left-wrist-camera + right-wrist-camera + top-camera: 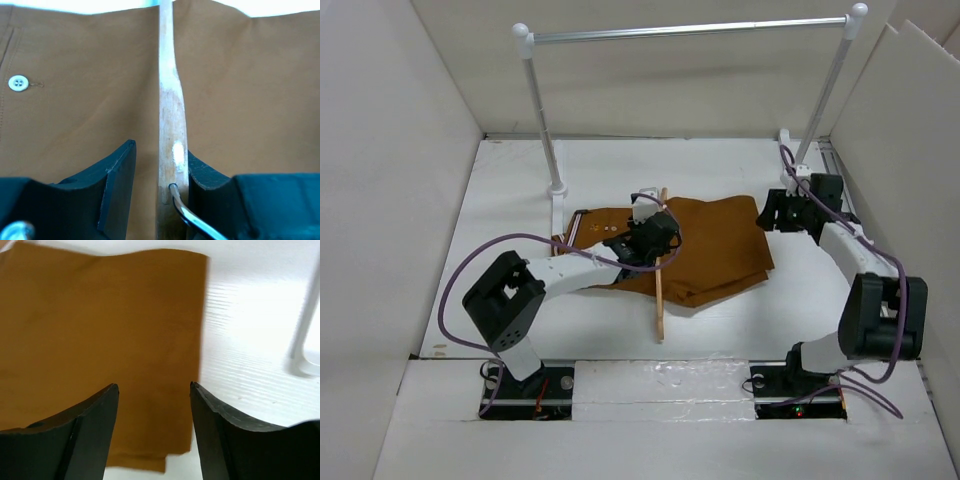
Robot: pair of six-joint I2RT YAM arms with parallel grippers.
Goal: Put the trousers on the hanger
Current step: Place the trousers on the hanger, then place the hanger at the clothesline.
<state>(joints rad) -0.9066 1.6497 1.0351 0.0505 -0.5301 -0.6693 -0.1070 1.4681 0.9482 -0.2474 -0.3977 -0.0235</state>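
Lying folded in the middle of the worktop (820, 310), the trousers (720, 250) carry the hanger (660, 300) across them. Its wooden bar runs from the far edge of the cloth to just past the near edge. The left pincer (658, 248) is closed on that bar beside the metal hook (186, 216). A white button (19, 83) shows on the trousers off to one side. The right pincer (770, 215) is released, its jaws spread above the right edge of the trousers, with the white worktop beside it.
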